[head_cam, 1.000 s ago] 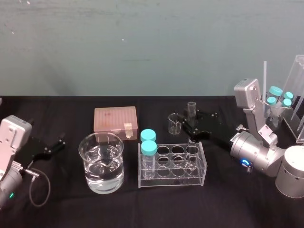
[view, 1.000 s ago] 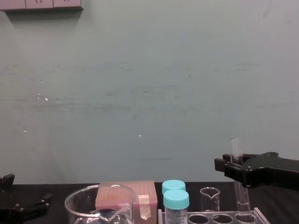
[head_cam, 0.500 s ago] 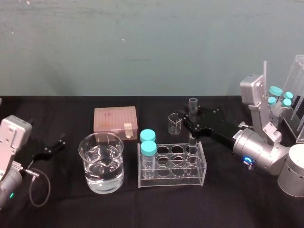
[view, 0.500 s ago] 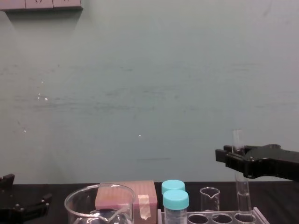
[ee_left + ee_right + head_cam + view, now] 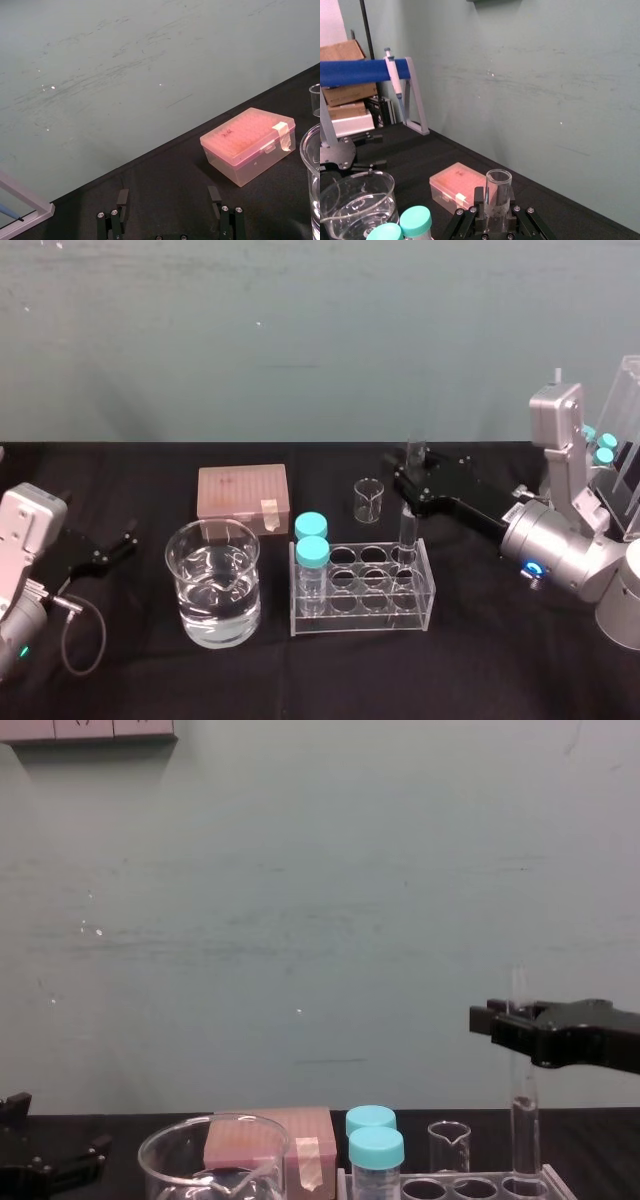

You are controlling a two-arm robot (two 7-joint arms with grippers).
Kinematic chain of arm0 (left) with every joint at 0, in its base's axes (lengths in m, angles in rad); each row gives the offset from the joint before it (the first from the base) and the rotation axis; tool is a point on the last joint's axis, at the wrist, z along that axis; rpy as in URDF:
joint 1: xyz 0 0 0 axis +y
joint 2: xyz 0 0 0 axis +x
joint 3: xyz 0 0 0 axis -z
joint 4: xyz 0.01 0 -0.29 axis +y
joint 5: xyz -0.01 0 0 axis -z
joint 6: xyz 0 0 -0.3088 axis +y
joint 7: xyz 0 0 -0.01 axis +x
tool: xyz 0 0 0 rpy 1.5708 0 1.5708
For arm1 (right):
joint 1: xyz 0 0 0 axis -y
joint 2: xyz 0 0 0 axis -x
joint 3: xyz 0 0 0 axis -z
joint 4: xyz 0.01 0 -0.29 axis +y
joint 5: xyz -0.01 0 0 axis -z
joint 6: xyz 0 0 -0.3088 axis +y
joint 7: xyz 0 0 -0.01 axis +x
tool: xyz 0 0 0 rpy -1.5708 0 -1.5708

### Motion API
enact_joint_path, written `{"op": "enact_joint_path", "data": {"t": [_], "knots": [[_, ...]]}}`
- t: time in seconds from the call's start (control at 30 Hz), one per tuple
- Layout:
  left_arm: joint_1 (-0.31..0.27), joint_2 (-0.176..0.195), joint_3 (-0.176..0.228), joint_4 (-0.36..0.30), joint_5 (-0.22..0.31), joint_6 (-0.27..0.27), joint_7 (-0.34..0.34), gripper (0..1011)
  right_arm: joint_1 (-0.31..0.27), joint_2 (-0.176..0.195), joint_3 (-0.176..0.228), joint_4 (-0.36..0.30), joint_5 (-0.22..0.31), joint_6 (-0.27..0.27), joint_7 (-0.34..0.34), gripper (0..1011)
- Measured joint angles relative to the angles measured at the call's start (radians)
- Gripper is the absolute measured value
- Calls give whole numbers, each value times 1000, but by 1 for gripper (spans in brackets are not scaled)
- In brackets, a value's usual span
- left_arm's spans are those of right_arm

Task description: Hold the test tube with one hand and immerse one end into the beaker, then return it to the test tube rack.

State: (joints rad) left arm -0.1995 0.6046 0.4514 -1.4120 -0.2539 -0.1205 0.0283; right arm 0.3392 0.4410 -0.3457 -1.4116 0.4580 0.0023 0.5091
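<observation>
The test tube (image 5: 408, 512) is a long clear glass tube standing upright, its lower end at the back right hole of the test tube rack (image 5: 363, 612). My right gripper (image 5: 410, 478) is shut on its upper part, just below the open rim. In the chest view the test tube (image 5: 523, 1120) hangs from the right gripper (image 5: 495, 1021) over the rack (image 5: 450, 1186). The right wrist view shows the tube (image 5: 498, 194) clamped between the fingers. The wide beaker (image 5: 213, 582), partly filled with water, stands left of the rack. My left gripper (image 5: 168, 212) rests open at the table's left.
Two teal-capped vials (image 5: 312, 543) stand in the rack's left end. A small narrow beaker (image 5: 368, 499) and a pink tip box (image 5: 243, 491) sit behind the rack. A clear stand with more capped vials (image 5: 603, 448) is at the far right. A pipette stand (image 5: 395, 72) lies beyond the left arm.
My right gripper has risen and shifted slightly right with the test tube, drawing the tube upward in its rack hole. The left arm has not moved.
</observation>
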Motion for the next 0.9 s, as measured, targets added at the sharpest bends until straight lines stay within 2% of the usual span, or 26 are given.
{"op": "enact_joint_path", "data": {"t": [0.43,0.9], "knots": [[0,0,0,0,0,0,0,1000,-17,24,18,-55,40,-5,0,241],[0,0,0,0,0,0,0,1000,-24,38,32,-82,62,-13,-13,241]]}}
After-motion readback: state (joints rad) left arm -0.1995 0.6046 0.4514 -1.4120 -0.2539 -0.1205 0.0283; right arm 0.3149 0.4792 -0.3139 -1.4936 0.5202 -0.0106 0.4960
